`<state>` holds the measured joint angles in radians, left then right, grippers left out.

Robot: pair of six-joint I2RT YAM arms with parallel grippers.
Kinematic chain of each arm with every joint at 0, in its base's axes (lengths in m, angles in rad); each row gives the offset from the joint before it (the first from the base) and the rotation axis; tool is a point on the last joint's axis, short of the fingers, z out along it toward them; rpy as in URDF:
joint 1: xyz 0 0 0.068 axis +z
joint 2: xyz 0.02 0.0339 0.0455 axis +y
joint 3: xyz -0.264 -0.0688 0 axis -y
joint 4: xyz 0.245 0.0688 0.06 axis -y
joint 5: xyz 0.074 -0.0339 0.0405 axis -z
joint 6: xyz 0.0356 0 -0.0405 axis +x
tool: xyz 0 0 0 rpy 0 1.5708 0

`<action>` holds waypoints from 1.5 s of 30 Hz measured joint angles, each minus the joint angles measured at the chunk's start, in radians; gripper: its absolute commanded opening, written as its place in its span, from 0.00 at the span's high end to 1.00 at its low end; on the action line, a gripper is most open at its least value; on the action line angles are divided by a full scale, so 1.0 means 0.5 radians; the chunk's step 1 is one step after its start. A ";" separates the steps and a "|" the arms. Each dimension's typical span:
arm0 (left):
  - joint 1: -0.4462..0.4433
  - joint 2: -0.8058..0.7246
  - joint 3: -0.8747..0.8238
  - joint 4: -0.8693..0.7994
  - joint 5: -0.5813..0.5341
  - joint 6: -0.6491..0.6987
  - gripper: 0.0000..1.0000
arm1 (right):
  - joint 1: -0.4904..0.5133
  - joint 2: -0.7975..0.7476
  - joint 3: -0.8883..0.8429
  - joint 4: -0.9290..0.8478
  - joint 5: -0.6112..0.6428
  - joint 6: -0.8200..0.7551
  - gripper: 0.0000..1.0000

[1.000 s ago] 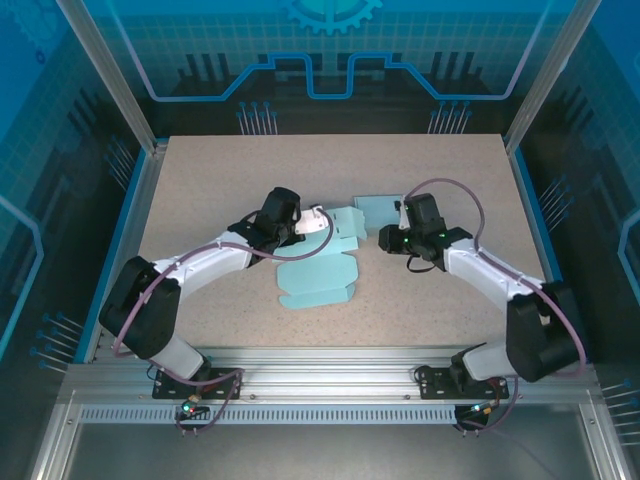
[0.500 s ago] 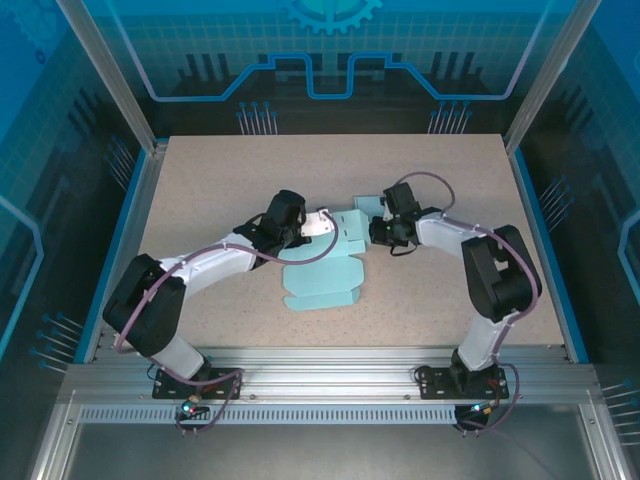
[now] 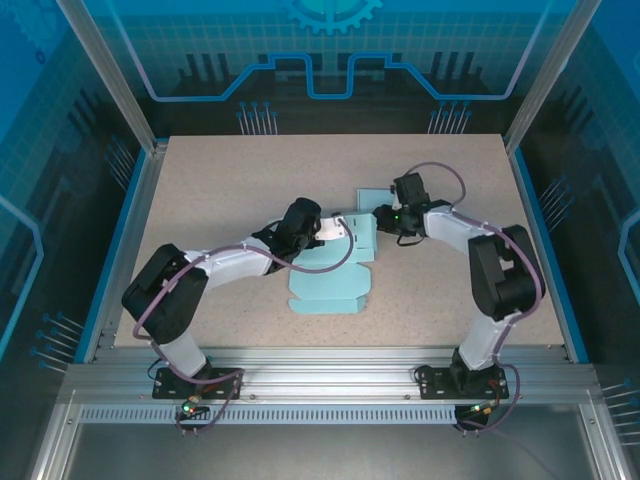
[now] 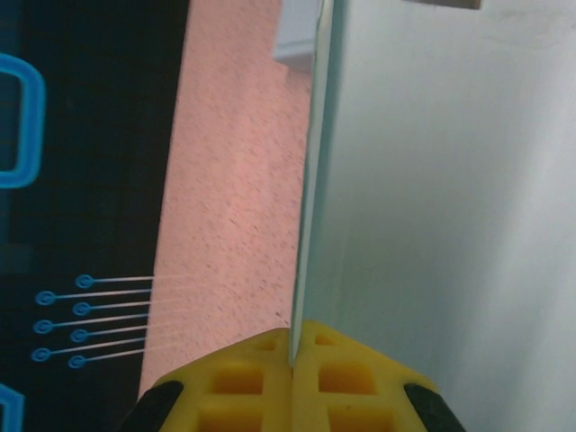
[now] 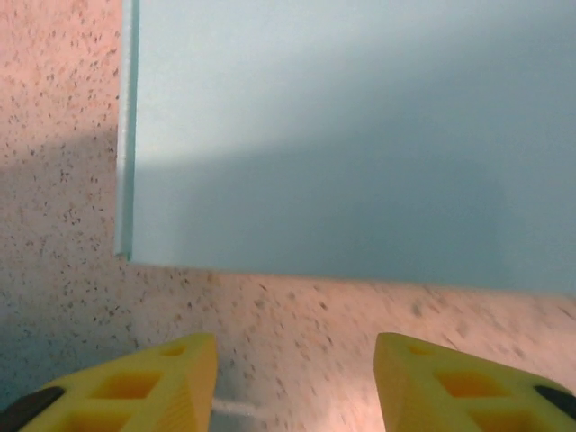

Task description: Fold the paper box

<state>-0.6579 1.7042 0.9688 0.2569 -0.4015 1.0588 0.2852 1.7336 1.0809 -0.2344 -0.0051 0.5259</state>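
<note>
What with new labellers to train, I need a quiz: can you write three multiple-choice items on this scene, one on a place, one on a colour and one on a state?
1. Where is the paper box?
A. near the middle of the table
B. at its far left corner
C. hanging off its right edge

2. What colour is the paper box?
A. red
B. black
C. light blue

3. How is the left end effector?
A. wide open
B. shut on a panel of the paper box
C. shut on nothing

Answers:
1 A: the top view shows it lying mid-table.
2 C: the card is light blue in all three views.
3 B: the left wrist view shows it closed with the panel's edge pinched in it.
</note>
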 measured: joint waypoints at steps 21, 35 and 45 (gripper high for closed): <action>-0.224 0.330 -0.137 0.831 -0.342 0.325 1.00 | -0.005 -1.640 -0.805 -0.153 0.144 0.268 0.05; -0.334 0.402 -0.240 1.184 -0.520 0.434 1.00 | 0.107 -1.402 -0.653 -0.147 -0.108 0.346 0.16; -0.340 0.413 -0.240 1.246 -0.536 0.469 1.00 | 0.179 -0.790 -0.007 -0.183 -0.090 0.206 0.17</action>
<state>-0.8276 1.9106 0.8490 0.8799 -0.6697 1.2934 0.3744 1.3388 1.0775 -0.3260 -0.0502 0.6289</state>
